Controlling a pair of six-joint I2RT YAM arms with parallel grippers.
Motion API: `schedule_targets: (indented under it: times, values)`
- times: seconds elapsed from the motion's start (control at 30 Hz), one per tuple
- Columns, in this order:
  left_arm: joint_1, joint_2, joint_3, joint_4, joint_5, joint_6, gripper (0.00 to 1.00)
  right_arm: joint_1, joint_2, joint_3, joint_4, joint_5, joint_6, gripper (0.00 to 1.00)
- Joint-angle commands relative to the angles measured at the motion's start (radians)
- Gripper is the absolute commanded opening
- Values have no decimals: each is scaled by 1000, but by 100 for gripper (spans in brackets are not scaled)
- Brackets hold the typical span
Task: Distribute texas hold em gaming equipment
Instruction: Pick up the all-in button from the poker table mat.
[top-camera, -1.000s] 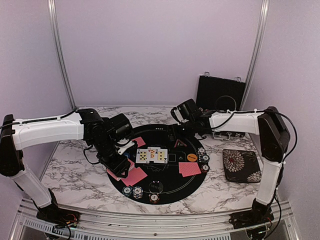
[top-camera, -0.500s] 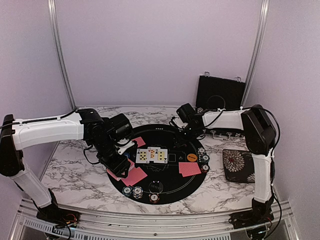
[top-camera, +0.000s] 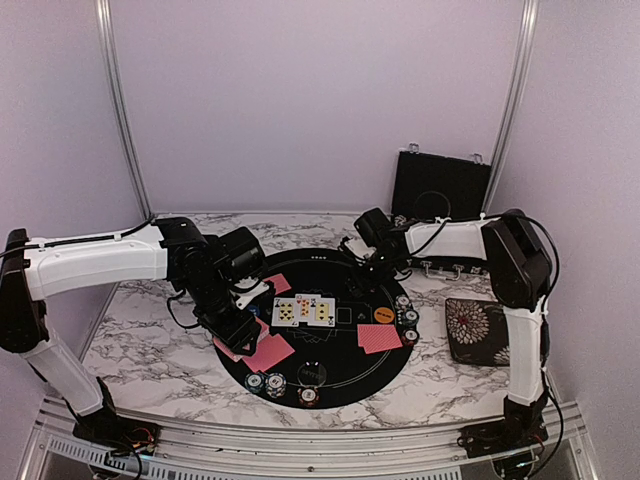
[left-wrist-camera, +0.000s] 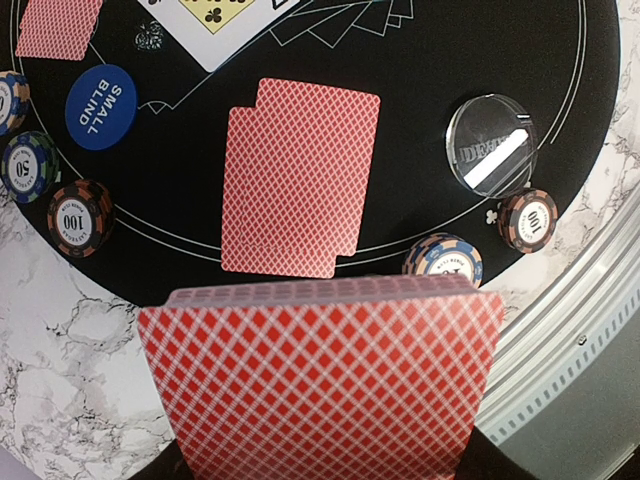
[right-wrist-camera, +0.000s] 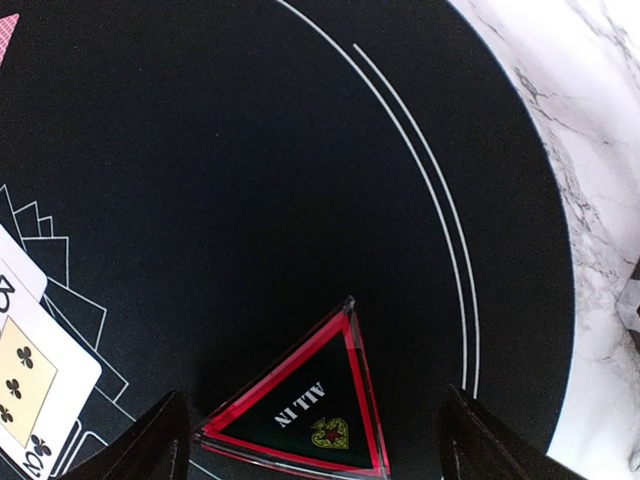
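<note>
My left gripper (top-camera: 236, 332) is shut on a deck of red-backed cards (left-wrist-camera: 320, 380), held over the left edge of the round black mat (top-camera: 335, 262). Two overlapping face-down cards (left-wrist-camera: 300, 190) lie just beyond the deck. Face-up cards (top-camera: 303, 310) sit at the mat's centre, with more red-backed cards (top-camera: 379, 337) to the right. Chip stacks (left-wrist-camera: 82, 217) (left-wrist-camera: 443, 260) (left-wrist-camera: 527, 220), a blue small-blind button (left-wrist-camera: 101, 93) and a clear dealer button (left-wrist-camera: 491, 145) ring the mat. My right gripper (right-wrist-camera: 310, 445) hangs open over a red-edged ALL IN triangle (right-wrist-camera: 300, 405) that lies on the mat between its fingers.
A black chip case (top-camera: 440, 190) stands open at the back right. The floral black pad (top-camera: 483, 330) lies at the right on the marble table. An orange button (top-camera: 383, 315) and a column of chips (top-camera: 407, 315) sit on the mat's right side.
The right arm has folded, its elbow rising and swinging in, and its gripper has dipped slightly toward the mat's far edge. The left arm and deck have not moved.
</note>
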Motion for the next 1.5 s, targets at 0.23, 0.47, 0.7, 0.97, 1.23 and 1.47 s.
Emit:
schedule_targets:
  times: [0.23, 0.47, 0.7, 0.97, 1.23, 1.47]
  values:
    - [5, -11, 8, -2, 3, 17, 51, 7, 10, -23, 0, -12, -37, 77]
    - [5, -11, 7, -3, 4, 17, 51, 6, 2, -43, 7, -53, -40, 75]
    - [5, -11, 9, -4, 2, 17, 51, 7, -4, -49, 0, -67, -24, 71]
    - [5, -10, 9, -4, 3, 18, 51, 14, -19, -69, 1, -77, 0, 75]
    - [5, -12, 6, -3, 4, 19, 51, 15, -22, -72, 3, -92, 13, 69]
    - [5, -12, 3, -4, 7, 16, 51, 16, -15, -67, 4, -90, 13, 68]
